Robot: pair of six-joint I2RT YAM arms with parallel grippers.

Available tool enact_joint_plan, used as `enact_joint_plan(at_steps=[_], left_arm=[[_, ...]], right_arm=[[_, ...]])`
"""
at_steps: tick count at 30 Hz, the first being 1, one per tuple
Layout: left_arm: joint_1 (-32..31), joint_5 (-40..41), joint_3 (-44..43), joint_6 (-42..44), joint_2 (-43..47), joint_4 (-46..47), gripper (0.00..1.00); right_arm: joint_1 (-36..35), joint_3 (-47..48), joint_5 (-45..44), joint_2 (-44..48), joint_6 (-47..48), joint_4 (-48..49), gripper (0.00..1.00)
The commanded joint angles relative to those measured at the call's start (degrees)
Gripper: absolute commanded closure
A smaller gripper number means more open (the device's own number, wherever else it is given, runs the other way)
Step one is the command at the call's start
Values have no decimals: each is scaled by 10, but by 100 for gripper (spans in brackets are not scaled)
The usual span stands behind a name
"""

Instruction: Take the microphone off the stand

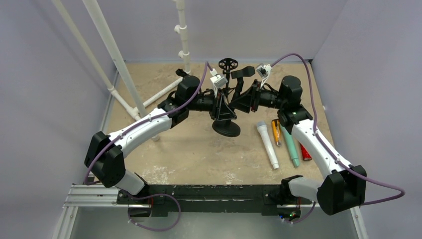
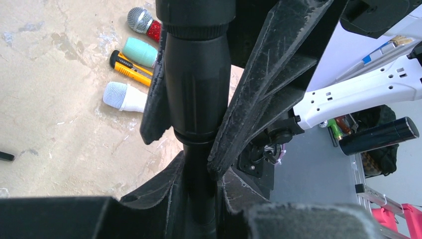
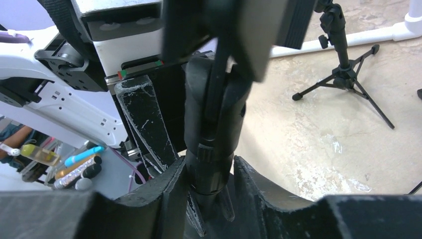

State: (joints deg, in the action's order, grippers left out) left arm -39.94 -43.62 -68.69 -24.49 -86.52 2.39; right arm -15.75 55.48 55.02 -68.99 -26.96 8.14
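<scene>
A black microphone stand [image 1: 226,127] with a round base stands mid-table. At its top a black microphone [image 1: 243,72] sits in the clip, beside a round black mount [image 1: 228,63]. My left gripper [image 1: 221,103] comes from the left and is shut on the stand's thin pole [image 2: 199,179]. My right gripper [image 1: 239,99] comes from the right and is closing on the thicker collar [image 3: 211,149] just above. In the left wrist view the right arm's fingers [image 2: 263,89] flank that collar [image 2: 196,74]. The microphone's top is blurred in the right wrist view.
On the table right of the stand lie a white microphone [image 1: 267,144], an orange cutter [image 1: 275,132], a teal microphone [image 1: 290,147] and a red microphone [image 1: 305,152]. A white pipe frame [image 1: 119,64] stands back left. A small black tripod [image 3: 343,74] stands behind.
</scene>
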Motion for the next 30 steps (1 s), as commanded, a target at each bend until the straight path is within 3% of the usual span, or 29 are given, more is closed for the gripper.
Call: enact_joint_plan(at_steps=[1,4,5,8,10,13,17,18,25,30], left_arm=[[-4,-10,-34,-4,7,48,100],[-4,-12,-32,2,7,44,100],[-4,-12,-32,7,7,40,100],[-4,-12,-31,22,8,28,99],[-3,-12,-31,31,10,21,91],[-4,-14,-33,42,12,11,62],[-2,10,-33,53,21,-14,4],[-2,12,-31,58,25,-17,0],[5,27,-15,87,57,-23,0],[6,57,-5,112,75,-46,0]], right_arm=[[-3,3,1,5,4,22,71],[-3,9,-4,7,11,15,96],[-3,12,-7,8,19,7,100],[-1,25,-21,14,47,-27,100],[5,35,-33,18,66,-46,100],[15,51,-50,23,96,-79,100],[26,78,-71,23,128,-111,100],[28,88,-83,22,146,-126,100],[55,108,-214,3,249,-144,100],[98,86,-308,-35,290,-69,100]])
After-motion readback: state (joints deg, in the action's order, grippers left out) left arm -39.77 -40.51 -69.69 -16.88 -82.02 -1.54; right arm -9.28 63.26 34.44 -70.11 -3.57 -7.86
